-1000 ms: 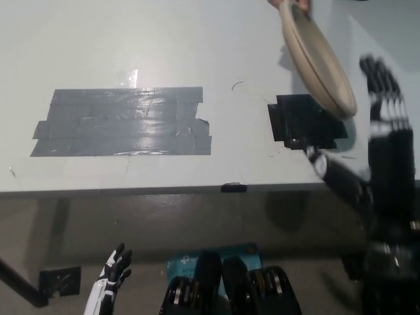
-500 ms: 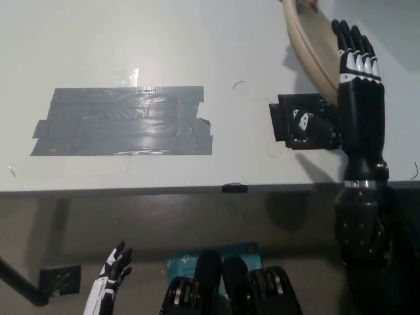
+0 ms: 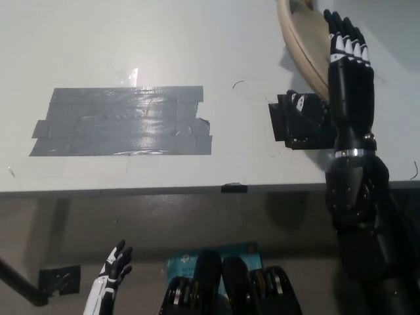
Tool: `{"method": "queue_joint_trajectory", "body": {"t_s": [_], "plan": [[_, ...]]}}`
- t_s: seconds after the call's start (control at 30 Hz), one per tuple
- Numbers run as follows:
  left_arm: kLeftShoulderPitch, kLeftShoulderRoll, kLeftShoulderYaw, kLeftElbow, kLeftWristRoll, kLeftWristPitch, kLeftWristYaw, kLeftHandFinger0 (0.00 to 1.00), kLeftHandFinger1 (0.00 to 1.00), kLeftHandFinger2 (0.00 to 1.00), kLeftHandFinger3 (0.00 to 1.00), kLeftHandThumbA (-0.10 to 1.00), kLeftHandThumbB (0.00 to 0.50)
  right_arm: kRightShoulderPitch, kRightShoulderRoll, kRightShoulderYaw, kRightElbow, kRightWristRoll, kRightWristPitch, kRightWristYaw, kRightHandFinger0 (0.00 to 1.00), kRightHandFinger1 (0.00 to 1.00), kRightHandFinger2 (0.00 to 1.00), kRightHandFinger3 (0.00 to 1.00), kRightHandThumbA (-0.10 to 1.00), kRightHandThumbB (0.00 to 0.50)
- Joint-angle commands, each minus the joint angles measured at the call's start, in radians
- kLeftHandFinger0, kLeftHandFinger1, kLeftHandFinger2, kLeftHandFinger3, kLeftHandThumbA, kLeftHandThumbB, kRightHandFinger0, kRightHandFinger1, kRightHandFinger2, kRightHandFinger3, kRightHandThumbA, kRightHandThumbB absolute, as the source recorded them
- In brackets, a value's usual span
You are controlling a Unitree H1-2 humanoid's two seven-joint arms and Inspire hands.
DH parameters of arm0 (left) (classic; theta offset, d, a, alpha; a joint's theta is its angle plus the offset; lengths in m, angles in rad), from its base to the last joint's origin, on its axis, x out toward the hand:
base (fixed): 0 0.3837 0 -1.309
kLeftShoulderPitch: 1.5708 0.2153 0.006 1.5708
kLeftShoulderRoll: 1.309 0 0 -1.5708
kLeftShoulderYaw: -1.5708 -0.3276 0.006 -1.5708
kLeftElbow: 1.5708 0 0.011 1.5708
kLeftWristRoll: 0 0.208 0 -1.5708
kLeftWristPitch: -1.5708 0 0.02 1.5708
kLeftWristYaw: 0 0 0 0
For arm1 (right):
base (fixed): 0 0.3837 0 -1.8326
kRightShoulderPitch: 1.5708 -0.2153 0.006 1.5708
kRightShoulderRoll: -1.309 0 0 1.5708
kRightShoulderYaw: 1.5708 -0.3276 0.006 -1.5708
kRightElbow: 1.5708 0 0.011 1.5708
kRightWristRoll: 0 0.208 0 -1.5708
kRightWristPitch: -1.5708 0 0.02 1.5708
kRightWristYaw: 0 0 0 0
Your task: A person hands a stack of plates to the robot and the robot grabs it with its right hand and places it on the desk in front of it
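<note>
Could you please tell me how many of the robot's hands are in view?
2. The white left hand hangs at the lower left, below the white desk's edge; the black right hand is over the desk at the upper right, beside the beige round plates.

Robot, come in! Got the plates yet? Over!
Right hand open, laid against plates. Left hand open, idle below desk. Plates tilted, not down. Black tape underneath.
</note>
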Motion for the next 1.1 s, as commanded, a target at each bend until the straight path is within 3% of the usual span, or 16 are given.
{"method": "queue_joint_trajectory", "body": {"t_s": [0.0, 0.1, 0.13, 0.2, 0.23, 0.27, 0.3, 0.33, 0.37, 0.4, 0.43, 0.6, 0.83, 1.07], "plan": [[-0.007, 0.007, 0.0, -0.02, 0.0, -0.031, -0.001, 1.0, 1.0, 1.0, 1.0, 1.0, 0.11, -0.076, -0.008, 0.02, 0.041, -0.016, 0.024, -0.067, 1.0, 1.0, 1.0, 1.0, 1.0, 0.415], [-0.01, 0.006, 0.001, -0.016, -0.002, -0.032, -0.001, 1.0, 1.0, 1.0, 1.0, 1.0, 0.112, -0.083, -0.008, 0.037, 0.086, -0.02, 0.025, -0.099, 1.0, 1.0, 1.0, 1.0, 0.97, 0.446], [-0.01, 0.007, 0.001, -0.015, -0.004, -0.033, -0.003, 1.0, 1.0, 1.0, 1.0, 1.0, 0.112, -0.087, -0.006, 0.039, 0.106, -0.014, 0.023, -0.107, 1.0, 1.0, 1.0, 1.0, 0.87, 0.45], [-0.009, 0.007, 0.0, -0.014, -0.005, -0.035, -0.004, 1.0, 1.0, 1.0, 1.0, 1.0, 0.115, -0.09, -0.006, 0.044, 0.134, -0.008, 0.021, -0.123, 1.0, 1.0, 1.0, 1.0, 0.81, 0.454], [-0.009, 0.008, 0.0, -0.015, -0.005, -0.033, -0.005, 1.0, 1.0, 1.0, 1.0, 1.0, 0.114, -0.096, -0.008, 0.047, 0.152, -0.014, 0.022, -0.142, 1.0, 1.0, 1.0, 1.0, 0.78, 0.449], [-0.009, 0.007, 0.0, -0.017, -0.007, -0.031, -0.006, 1.0, 1.0, 1.0, 1.0, 1.0, 0.11, -0.106, -0.014, 0.05, 0.176, -0.023, 0.011, -0.182, 1.0, 1.0, 1.0, 1.0, 0.79, 0.391], [-0.01, 0.007, 0.0, -0.014, -0.009, -0.033, -0.006, 1.0, 1.0, 1.0, 1.0, 1.0, 0.108, -0.113, -0.02, 0.049, 0.19, -0.028, 0.001, -0.22, 0.56, 0.48, 0.47, 0.58, 0.88, 0.14], [-0.011, 0.007, 0.0, -0.011, -0.006, -0.037, -0.005, 1.0, 1.0, 1.0, 1.0, 1.0, 0.109, -0.116, -0.023, 0.051, 0.196, -0.026, -0.005, -0.236, 0.11, 0.1, 0.12, 0.28, 0.89, 0.185], [-0.01, 0.01, 0.001, -0.013, -0.004, -0.037, -0.005, 1.0, 1.0, 1.0, 1.0, 1.0, 0.109, -0.114, -0.022, 0.053, 0.196, -0.024, -0.008, -0.243, 0.0, 0.0, 0.0, 0.11, 0.93, 0.149], [-0.009, 0.011, 0.001, -0.014, -0.002, -0.036, -0.004, 1.0, 1.0, 1.0, 1.0, 1.0, 0.109, -0.114, -0.023, 0.056, 0.195, -0.021, -0.011, -0.248, 0.0, 0.0, 0.0, 0.07, 0.95, 0.13], [-0.008, 0.011, 0.0, -0.019, 0.0, -0.031, -0.004, 1.0, 1.0, 1.0, 1.0, 1.0, 0.108, -0.112, -0.024, 0.056, 0.191, -0.011, -0.022, -0.254, 0.0, 0.0, 0.01, 0.09, 1.0, 0.063], [-0.014, 0.013, 0.0, -0.017, 0.003, -0.026, -0.004, 1.0, 1.0, 1.0, 1.0, 1.0, 0.105, -0.103, -0.03, 0.059, 0.158, 0.014, -0.056, -0.282, 0.0, 0.0, 0.1, 0.08, 1.0, 0.015], [-0.013, 0.013, -0.001, -0.022, -0.002, -0.022, -0.008, 1.0, 1.0, 1.0, 1.0, 1.0, 0.111, -0.089, -0.046, 0.065, 0.074, 0.005, -0.051, -0.298, 0.0, 0.0, 0.04, 0.07, 1.0, 0.021], [-0.022, 0.018, -0.003, -0.024, 0.007, -0.015, -0.007, 1.0, 1.0, 1.0, 1.0, 1.0, 0.125, -0.075, -0.07, 0.06, -0.08, 0.033, -0.061, -0.253, 0.0, 0.0, 0.07, 0.03, 1.0, 0.019]]}}
